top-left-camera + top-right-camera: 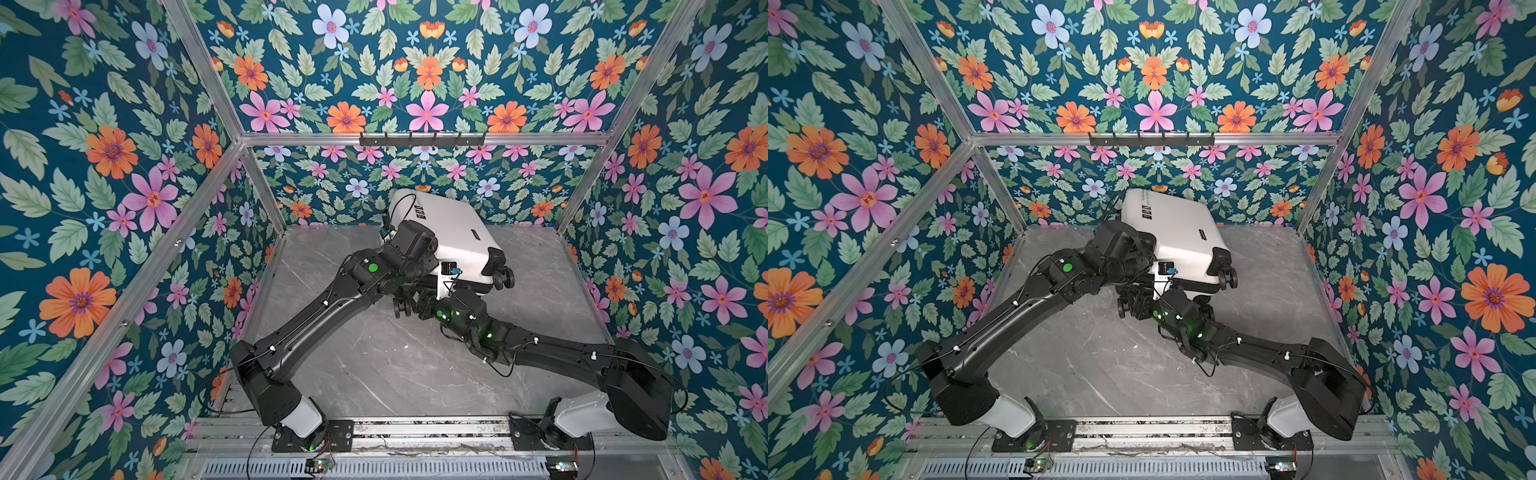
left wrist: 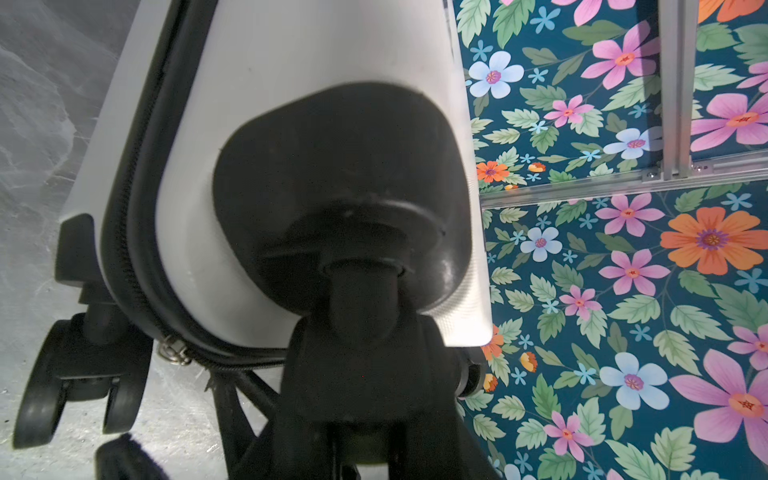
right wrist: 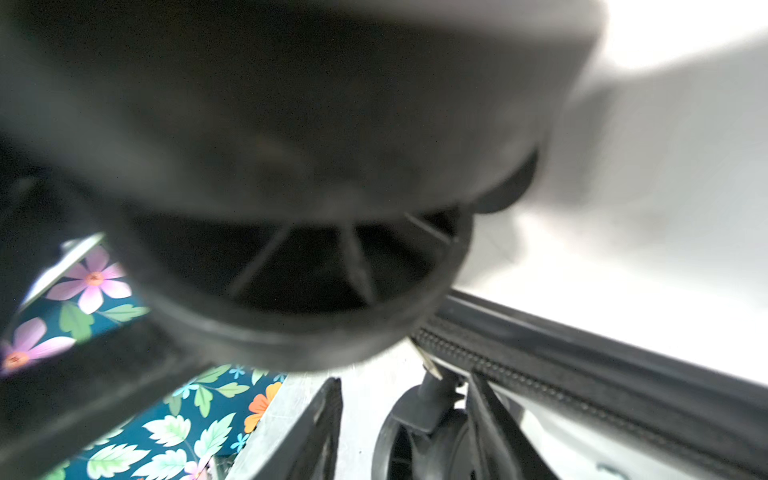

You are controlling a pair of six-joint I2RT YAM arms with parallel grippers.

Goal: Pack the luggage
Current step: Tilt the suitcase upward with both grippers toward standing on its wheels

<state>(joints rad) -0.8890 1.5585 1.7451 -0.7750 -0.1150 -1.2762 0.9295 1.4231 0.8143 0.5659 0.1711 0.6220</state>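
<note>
Left gripper (image 1: pixel 402 301) at luggage's (image 1: pixel 457 232) wheeled end

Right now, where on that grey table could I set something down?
Widest bare patch: the table's near middle, between left arm, right arm and front rail. Narrower strip: between luggage and right wall. Crowded where both arms meet the luggage.

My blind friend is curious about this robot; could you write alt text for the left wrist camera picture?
Close-up of a white hard-shell suitcase, zipped shut, seen from its wheel end, with one black caster mount filling the middle. Another black wheel shows over the grey marble tabletop, and floral wallpaper fills the rest.
</note>
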